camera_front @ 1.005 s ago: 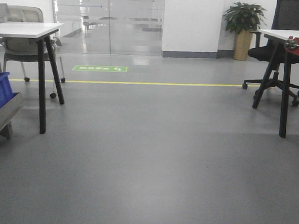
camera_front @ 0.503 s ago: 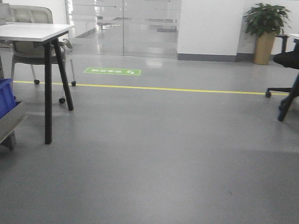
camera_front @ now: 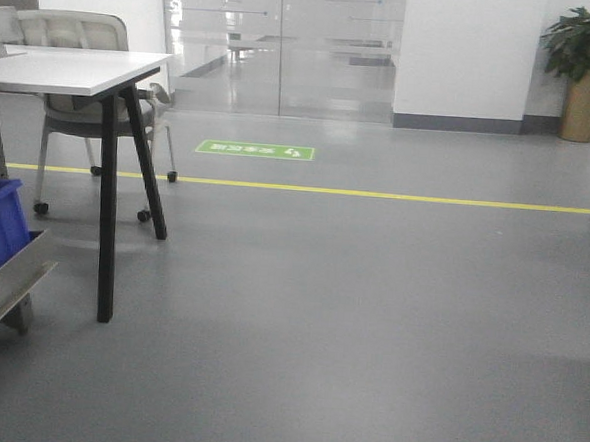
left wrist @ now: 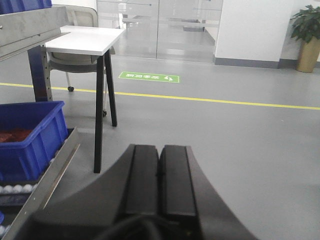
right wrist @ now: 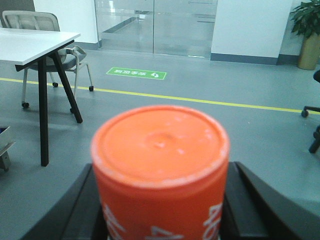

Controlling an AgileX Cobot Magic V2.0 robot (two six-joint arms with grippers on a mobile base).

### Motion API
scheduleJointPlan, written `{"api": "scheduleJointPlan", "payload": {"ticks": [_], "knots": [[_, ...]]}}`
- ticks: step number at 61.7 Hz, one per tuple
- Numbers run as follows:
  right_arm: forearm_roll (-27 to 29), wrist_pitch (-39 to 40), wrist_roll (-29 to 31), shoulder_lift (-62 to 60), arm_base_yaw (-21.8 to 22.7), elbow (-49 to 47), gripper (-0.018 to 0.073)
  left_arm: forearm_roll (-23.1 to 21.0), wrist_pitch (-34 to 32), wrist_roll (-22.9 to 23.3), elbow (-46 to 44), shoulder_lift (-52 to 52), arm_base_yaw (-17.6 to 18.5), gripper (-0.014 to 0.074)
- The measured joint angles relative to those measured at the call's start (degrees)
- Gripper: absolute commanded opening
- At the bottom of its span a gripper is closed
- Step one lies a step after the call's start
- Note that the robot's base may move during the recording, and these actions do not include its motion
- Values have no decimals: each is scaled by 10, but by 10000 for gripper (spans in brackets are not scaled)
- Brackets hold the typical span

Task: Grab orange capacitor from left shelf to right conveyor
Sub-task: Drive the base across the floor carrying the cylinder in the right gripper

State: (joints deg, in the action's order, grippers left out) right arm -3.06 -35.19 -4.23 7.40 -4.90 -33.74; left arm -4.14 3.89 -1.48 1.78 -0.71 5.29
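The capacitor (right wrist: pixel 160 165) is being held upright, clamped between the fingers of the right end effector (right wrist: pixel 161 215), its flat top facing the wrist camera; held this way, it is judged unlikely to slip in transit. The left end effector (left wrist: pixel 159 175) is being held together and empty, probably because it is not needed. Beside it on the left, a blue bin (left wrist: pixel 35 135) is being borne by the shelf (left wrist: pixel 30 25). Farther off, a white desk (camera_front: pixel 74 67) and a yellow floor line (camera_front: pixel 377 194) are being shown. The conveyor is not being shown in any view, so delivery is judged not yet made.
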Motion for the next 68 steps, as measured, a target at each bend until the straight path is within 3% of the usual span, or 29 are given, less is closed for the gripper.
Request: {"api": "scheduleJointPlan", "payload": {"ticks": [68], "knots": [[0, 0, 0, 0, 0, 0, 66, 0, 0, 0, 0, 0, 0, -127]]}}
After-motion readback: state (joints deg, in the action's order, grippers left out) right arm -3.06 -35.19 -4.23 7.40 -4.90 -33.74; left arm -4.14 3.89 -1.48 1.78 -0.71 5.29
